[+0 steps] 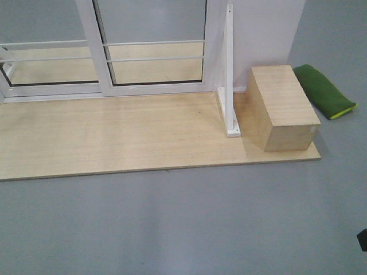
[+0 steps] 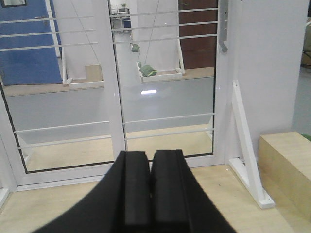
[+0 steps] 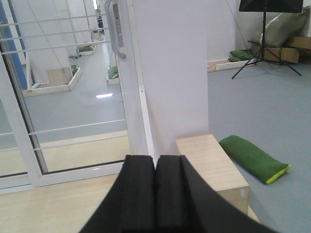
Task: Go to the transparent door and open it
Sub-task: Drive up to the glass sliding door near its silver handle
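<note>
The transparent door (image 1: 155, 54) is a white-framed glass panel with thin horizontal bars, standing at the back of a wooden platform. In the left wrist view the transparent door (image 2: 167, 73) fills the middle, and its grey pull handle (image 2: 223, 29) hangs on the right stile, high up. The right wrist view shows the handle (image 3: 116, 30) at the upper left. My left gripper (image 2: 151, 158) is shut and empty, low and well short of the door. My right gripper (image 3: 155, 161) is also shut and empty, aimed at the white post beside the door.
A second barred glass panel (image 1: 43, 54) stands left of the door. A white triangular bracket (image 1: 229, 74) braces the white wall panel (image 1: 264, 31). A wooden box (image 1: 282, 106) sits on the platform (image 1: 114, 137), with a green cushion (image 1: 324, 90) on the grey floor beside it.
</note>
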Tool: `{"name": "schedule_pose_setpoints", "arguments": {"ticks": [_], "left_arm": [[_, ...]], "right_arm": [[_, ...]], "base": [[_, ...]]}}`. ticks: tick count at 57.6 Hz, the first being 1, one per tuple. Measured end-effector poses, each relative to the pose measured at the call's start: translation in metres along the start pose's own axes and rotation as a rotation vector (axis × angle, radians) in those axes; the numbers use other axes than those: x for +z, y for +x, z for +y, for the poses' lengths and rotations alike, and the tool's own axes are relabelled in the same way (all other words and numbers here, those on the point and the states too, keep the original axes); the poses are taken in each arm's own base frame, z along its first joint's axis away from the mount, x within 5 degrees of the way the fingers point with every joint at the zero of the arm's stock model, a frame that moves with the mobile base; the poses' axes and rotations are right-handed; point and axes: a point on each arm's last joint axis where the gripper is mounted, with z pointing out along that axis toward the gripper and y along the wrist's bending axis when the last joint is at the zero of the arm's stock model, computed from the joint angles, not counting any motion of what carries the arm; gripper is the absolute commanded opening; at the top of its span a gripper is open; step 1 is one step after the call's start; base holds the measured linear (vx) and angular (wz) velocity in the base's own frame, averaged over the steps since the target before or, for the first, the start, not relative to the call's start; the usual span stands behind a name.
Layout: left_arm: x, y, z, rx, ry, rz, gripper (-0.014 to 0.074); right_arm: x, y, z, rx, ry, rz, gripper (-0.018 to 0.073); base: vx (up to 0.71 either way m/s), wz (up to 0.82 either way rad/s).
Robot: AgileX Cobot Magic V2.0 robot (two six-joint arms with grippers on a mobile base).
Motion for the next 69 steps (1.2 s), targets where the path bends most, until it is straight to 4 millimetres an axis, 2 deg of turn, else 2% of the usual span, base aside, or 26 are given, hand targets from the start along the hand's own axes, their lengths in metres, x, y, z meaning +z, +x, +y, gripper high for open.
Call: {"name": "schedule_pose_setpoints", "arguments": {"ticks": [36,69], "left_arm": [[0.0000,0.0000,0.0000,0.000,0.000,0.000,-0.0006],[0.0000,0.0000,0.0000,0.000,0.000,0.000,-0.0006]], "right_arm": [[0.0000,0.0001,0.0000,0.000,0.000,0.001,-0.0006],[0.0000,0.0001,0.0000,0.000,0.000,0.001,-0.0006]], "base": [[0.58,0.11],[0.43,-0.01]]}}
